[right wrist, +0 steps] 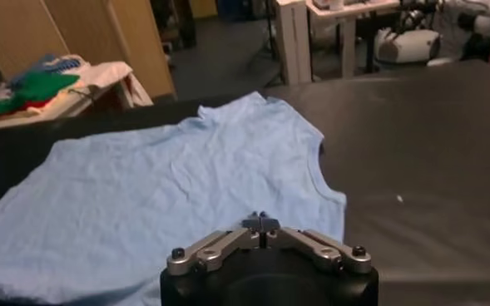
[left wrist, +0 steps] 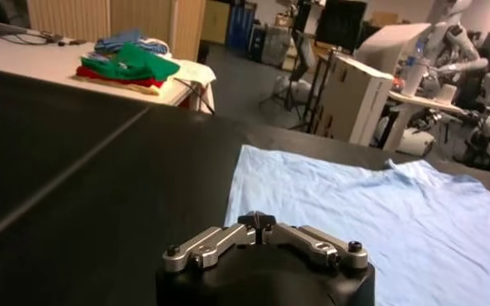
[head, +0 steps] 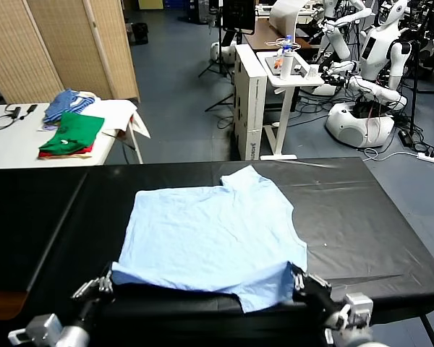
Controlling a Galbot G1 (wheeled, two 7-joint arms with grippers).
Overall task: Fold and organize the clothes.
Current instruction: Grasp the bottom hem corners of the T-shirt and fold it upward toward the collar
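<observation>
**Blue shirt spread on the black table, both grippers at its near side edge**

A wide black-covered work table [head: 362,217] fills the front of a cluttered lab, with bamboo screens, a white stand and other white robots standing behind it. On the table lies a pale sky-blue, thin, wrinkled cotton T-shirt [head: 213,238], spread mostly flat, its collar end pointing to the right and its hem on the left.

The left gripper [head: 101,283] sits at the shirt's near left corner, its fingers pressed together; in its wrist view the fingertips meet at a point just beside the cloth's edge, and I cannot tell whether any fabric is pinched. The right gripper [head: 301,280] sits at the near right corner, fingers likewise pressed together, right against the side edge there; cloth is pinched between them.

Off to the left, a white side table [head: 14,141] carries folded green and red garments [head: 72,136] and a blue-striped cloth pile [head: 66,103].
</observation>
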